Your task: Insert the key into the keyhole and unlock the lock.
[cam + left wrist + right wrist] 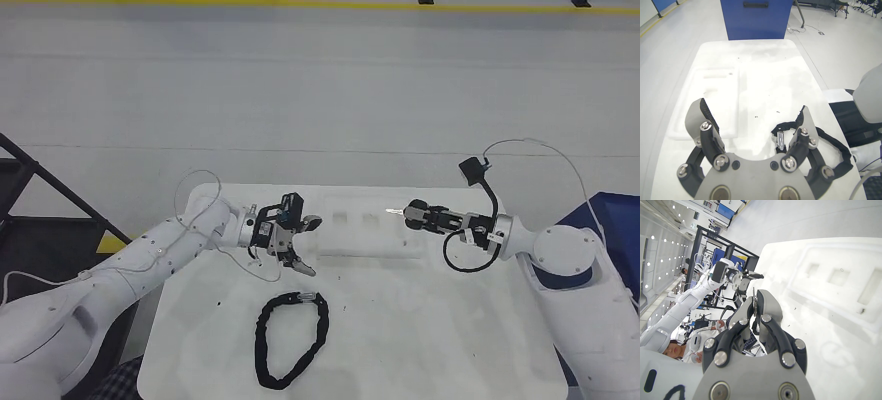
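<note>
Right pincer (410, 214) gripping key (393, 211), lock (290, 338) well apart

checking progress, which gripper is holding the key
The right gripper, shut on the key; the left gripper hangs open and empty near the chain lock.

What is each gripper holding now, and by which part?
The right gripper holds the key by its head, with the blade sticking out forward. The left gripper is open and holds nothing; the chain lock lies on the table.
</note>
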### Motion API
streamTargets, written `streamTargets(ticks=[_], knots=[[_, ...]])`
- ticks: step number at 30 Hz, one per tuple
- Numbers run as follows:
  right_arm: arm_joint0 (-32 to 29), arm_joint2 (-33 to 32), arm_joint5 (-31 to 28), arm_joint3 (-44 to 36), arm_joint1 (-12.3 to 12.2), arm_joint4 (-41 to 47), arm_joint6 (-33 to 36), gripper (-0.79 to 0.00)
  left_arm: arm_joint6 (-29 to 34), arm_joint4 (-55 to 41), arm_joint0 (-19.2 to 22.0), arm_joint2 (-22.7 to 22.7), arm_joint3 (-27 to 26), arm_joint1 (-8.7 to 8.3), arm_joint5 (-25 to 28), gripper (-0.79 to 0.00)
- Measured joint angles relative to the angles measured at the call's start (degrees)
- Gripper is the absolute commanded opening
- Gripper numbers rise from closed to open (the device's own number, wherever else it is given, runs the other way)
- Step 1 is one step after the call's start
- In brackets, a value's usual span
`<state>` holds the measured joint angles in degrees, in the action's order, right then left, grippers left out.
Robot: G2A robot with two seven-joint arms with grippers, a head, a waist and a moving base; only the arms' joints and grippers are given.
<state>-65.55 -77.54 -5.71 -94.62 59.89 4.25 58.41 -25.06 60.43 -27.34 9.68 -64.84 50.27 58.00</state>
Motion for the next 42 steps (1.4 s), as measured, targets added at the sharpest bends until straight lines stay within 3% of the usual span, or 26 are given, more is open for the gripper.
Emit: streamTargets(ticks=[8, 20, 39, 42], knots=[[0.0, 0.0, 0.0, 0.0, 0.0, 0.0, 0.0, -0.785, -0.2, 6.8, -4.8, 0.1, 1.5, 1.28, 0.0, 0.0], [0.0, 0.0, 0.0, 0.0, 0.0, 0.0, 0.0, -0.785, -1.3, 16.0, -7.0, 0.1, 3.8, 1.93, 0.0, 0.0], [0.0, 0.0, 0.0, 0.0, 0.0, 0.0, 0.0, -0.785, -1.3, 16.0, -7.1, 0.1, 3.8, 1.93, -0.1, 0.0], [0.0, 0.0, 0.0, 0.0, 0.0, 0.0, 0.0, -0.785, -1.2, 16.3, -8.5, 0.9, 3.2, 1.59, -3.0, 0.0]])
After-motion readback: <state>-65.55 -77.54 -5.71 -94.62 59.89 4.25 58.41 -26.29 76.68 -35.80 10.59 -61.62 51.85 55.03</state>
